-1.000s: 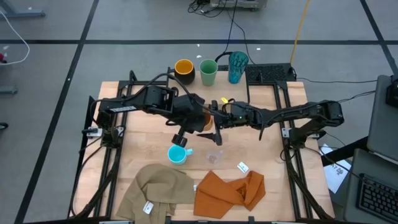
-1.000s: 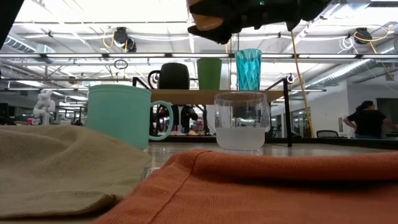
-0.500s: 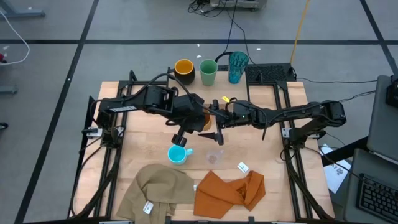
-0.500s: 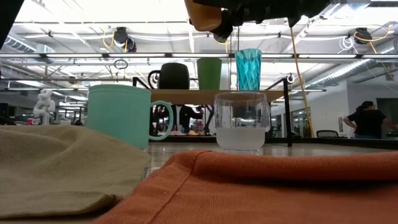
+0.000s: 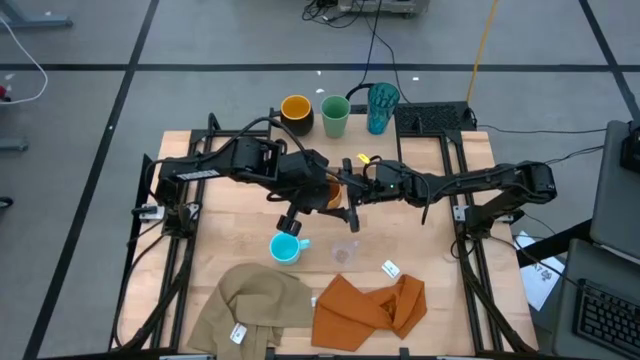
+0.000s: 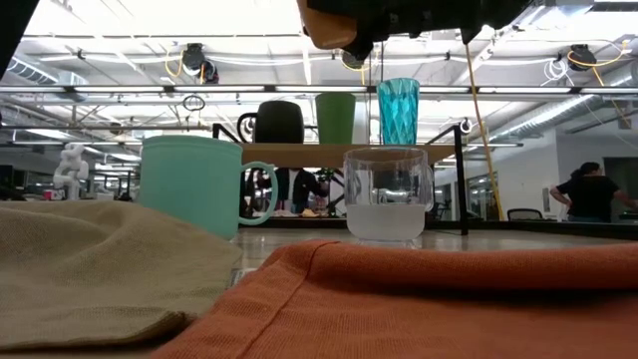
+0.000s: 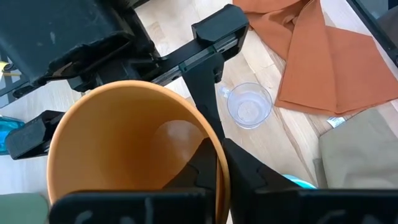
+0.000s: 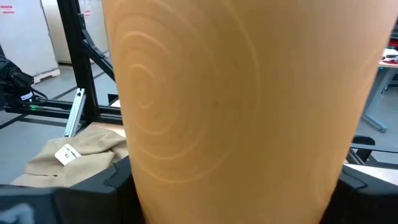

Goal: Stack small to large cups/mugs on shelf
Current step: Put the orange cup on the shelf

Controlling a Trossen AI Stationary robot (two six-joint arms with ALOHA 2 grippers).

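Observation:
My left gripper (image 5: 318,194) holds the small orange cup (image 5: 326,192) high over the middle of the table; the cup also shows at the top of the low view (image 6: 334,25). My right gripper (image 5: 347,196) reaches in level from the table's right, with a finger on either side of the cup. The light blue mug (image 5: 285,248) and the clear cup (image 5: 345,252) stand on the table below. The black mug (image 5: 296,110), green cup (image 5: 335,115) and teal tumbler (image 5: 381,107) stand in a row on the shelf (image 6: 339,153) at the far edge. My left gripper pinches the orange cup's rim wall (image 7: 214,155), one finger inside the cup and one outside. The cup is lifted clear of the table, its mouth toward the wrist camera. My right gripper's fingers (image 8: 93,186) flank the cup's outer wall; I cannot tell whether they touch it.
A tan cloth (image 5: 255,305) and an orange cloth (image 5: 370,305) lie along the table's near edge, with a small white tag (image 5: 390,268) beside them. Bare wood lies at the table's left and right. A person stands far off in the room (image 6: 590,194).
My right gripper now has a finger on either side of the orange cup; whether they touch it I cannot tell. The cup is still in my left gripper's hold.

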